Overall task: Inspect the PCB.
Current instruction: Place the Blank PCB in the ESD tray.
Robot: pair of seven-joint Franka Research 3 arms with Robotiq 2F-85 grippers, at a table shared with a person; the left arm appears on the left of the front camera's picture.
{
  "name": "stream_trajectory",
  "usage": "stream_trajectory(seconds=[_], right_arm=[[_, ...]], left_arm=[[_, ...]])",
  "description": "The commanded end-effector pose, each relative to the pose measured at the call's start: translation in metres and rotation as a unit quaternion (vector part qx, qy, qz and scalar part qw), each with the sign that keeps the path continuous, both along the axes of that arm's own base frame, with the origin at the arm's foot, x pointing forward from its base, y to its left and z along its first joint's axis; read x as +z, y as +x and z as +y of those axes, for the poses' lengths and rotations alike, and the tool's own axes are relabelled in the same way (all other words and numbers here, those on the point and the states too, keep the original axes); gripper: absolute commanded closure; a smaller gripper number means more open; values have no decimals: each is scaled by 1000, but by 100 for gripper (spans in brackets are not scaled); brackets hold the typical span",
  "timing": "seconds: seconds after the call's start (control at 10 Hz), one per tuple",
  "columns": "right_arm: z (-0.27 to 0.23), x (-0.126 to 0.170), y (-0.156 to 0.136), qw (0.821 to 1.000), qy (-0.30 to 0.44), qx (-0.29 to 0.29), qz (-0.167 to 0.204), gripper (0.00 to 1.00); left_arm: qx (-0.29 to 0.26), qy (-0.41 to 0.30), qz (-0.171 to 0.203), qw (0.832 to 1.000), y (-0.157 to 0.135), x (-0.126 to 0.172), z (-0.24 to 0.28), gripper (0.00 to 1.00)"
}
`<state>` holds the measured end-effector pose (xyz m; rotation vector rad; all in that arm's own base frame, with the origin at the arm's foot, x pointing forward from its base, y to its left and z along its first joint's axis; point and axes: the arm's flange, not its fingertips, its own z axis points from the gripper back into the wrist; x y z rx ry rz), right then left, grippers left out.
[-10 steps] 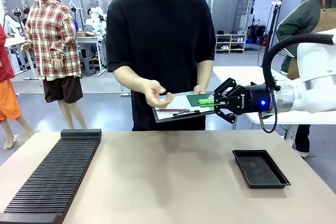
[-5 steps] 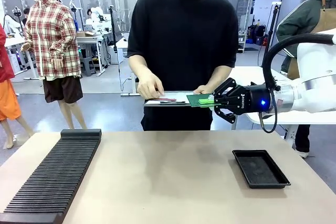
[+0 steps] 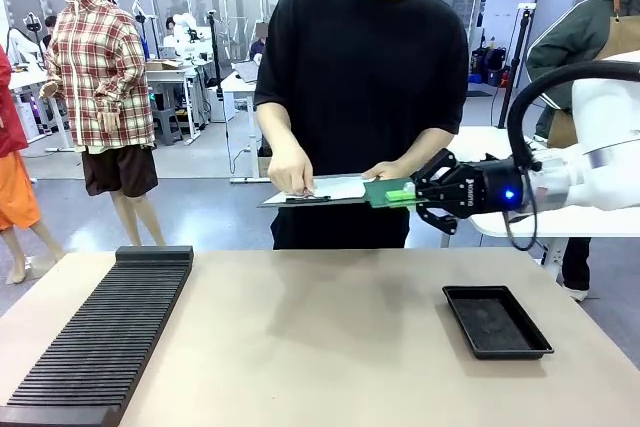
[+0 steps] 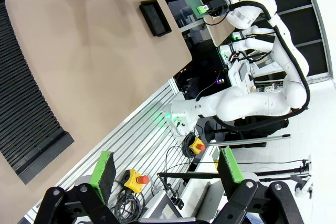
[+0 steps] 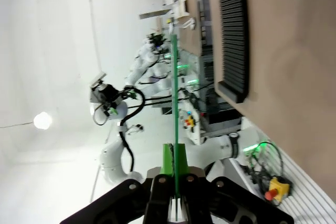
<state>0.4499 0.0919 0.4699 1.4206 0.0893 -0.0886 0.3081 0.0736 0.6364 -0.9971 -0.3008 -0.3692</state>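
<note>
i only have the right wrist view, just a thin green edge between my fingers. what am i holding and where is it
Observer: The right gripper is shut on the PCB, a thin flat green board, held level in the air over the table's far edge.
Operator: anyone near it
Observer: A person's hand is beside the board, holding a clipboard with white paper.
Operator: left arm doing what
Observer: The left gripper is open, off beyond the wooden table.

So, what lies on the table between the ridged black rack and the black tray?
Nothing: in the front view the tan table is bare between the ridged black rack and the black tray.
</note>
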Motion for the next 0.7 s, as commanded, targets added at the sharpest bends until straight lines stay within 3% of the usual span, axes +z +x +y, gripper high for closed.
stream_trajectory(seconds=[0.0, 0.3, 0.6], right_arm=[[-37, 8, -18, 996, -83, 0, -40, 97], [-78, 4, -34, 979, -187, 2, -75, 97], [-110, -32, -33, 960, -262, 19, -94, 97]], left_arm=[[-1, 4, 2, 1000, 2, 3, 0, 0], [-1, 4, 2, 1000, 2, 3, 0, 0], [-1, 4, 2, 1000, 2, 3, 0, 0]])
